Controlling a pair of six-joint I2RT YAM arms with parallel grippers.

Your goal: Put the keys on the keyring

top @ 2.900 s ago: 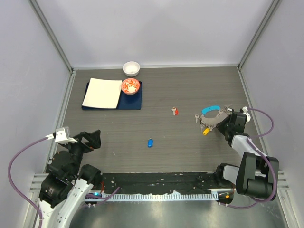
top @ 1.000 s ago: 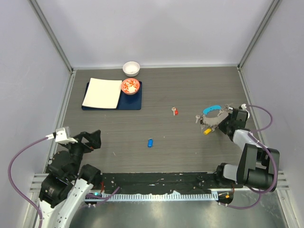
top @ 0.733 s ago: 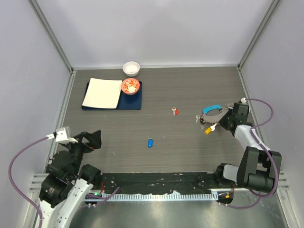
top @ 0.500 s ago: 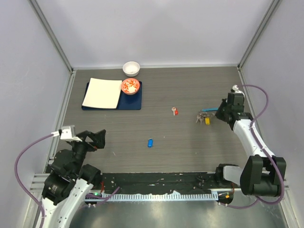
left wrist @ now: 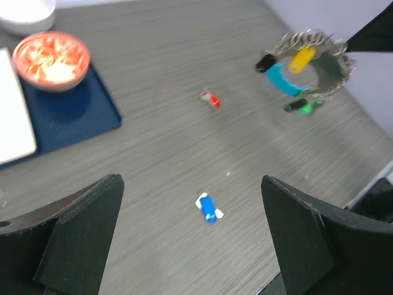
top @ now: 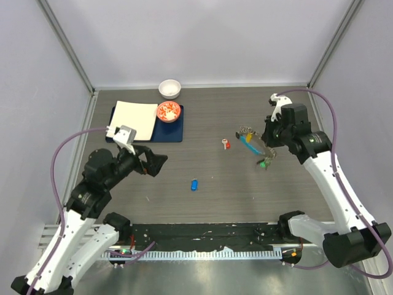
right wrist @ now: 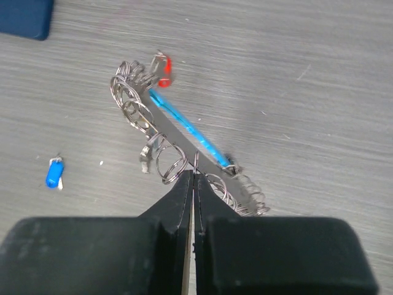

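Observation:
A dark-blue-capped key (top: 194, 184) lies flat on the grey table, and a red-capped key (top: 226, 144) lies further back. My right gripper (top: 268, 143) is shut on the thin ring of the keyring (top: 252, 140), which hangs off the table with its silver keys, light-blue strip and yellow and green tags. In the right wrist view the jaws (right wrist: 192, 176) pinch the keyring (right wrist: 161, 132), with the red key (right wrist: 164, 64) beyond it and the blue key (right wrist: 54, 173) at left. My left gripper (top: 157, 162) stands open and empty above the table. Its wrist view shows the blue key (left wrist: 209, 208), the red key (left wrist: 210, 99) and the keyring (left wrist: 307, 70).
A dark blue mat (top: 173, 133) at the back left carries a white square plate (top: 132, 120) and a red bowl (top: 168, 111). A white bowl (top: 169, 88) sits behind it by the back wall. Enclosure walls ring the table.
My right arm has lifted the keyring off the table at the right and carried it left towards the red key. My left arm has risen and swung out towards the table's middle.

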